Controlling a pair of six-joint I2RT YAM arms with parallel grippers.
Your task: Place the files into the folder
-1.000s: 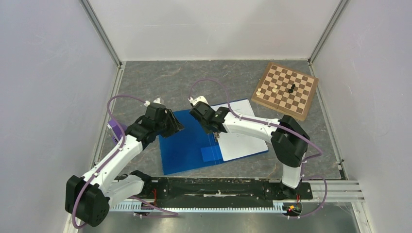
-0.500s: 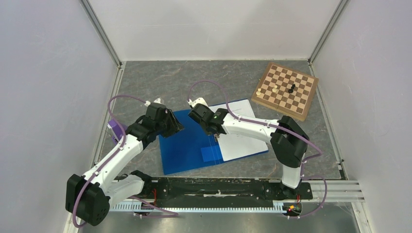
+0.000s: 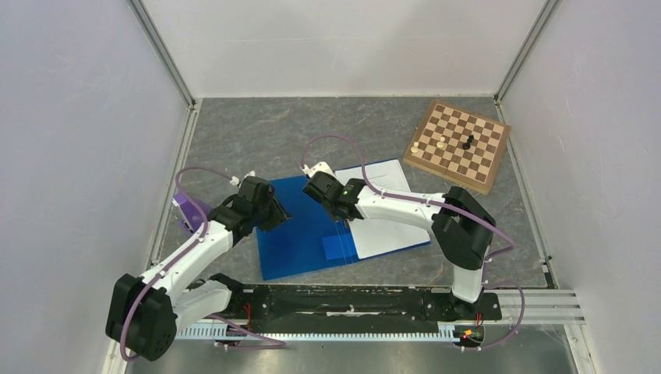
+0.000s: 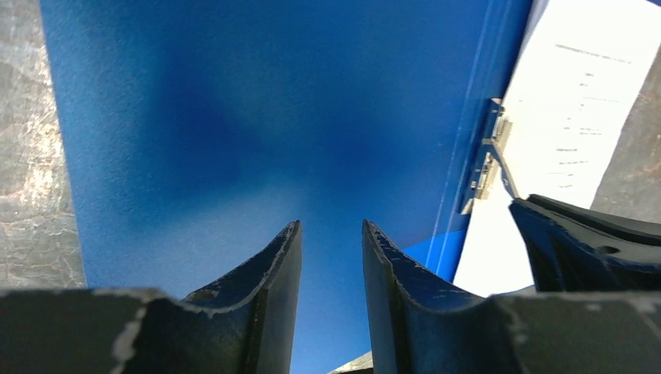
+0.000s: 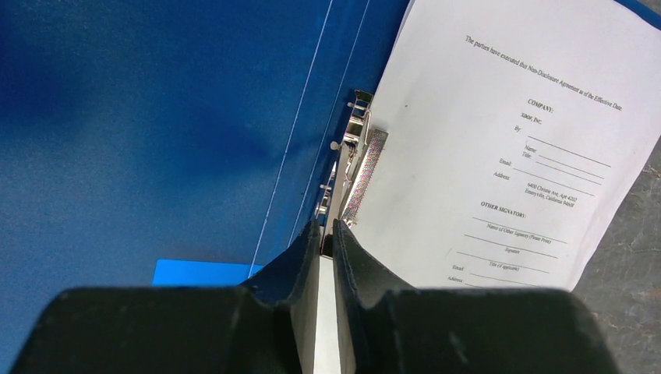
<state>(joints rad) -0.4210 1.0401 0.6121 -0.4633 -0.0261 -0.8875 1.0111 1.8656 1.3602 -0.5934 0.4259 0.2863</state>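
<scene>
The blue folder (image 3: 300, 234) lies open and flat near the middle of the bench's (image 3: 312, 132) near edge. The files (image 3: 386, 214) (top sheet printed with a signature block) rest on its right half, their left edge against the metal clip (image 5: 347, 167) along the spine. The right gripper (image 5: 323, 226) points down at that spine, its 2 fingers pressed almost together and seeming to pinch the clip's near end. The left gripper (image 4: 330, 230) hangs over the bare left cover, fingers spread with only blue plastic showing between them; whether the tips touch the cover I cannot tell. A wooden chessboard (image 3: 460, 146) with 3 pieces sits at the far right corner, well apart from the folder.
</scene>
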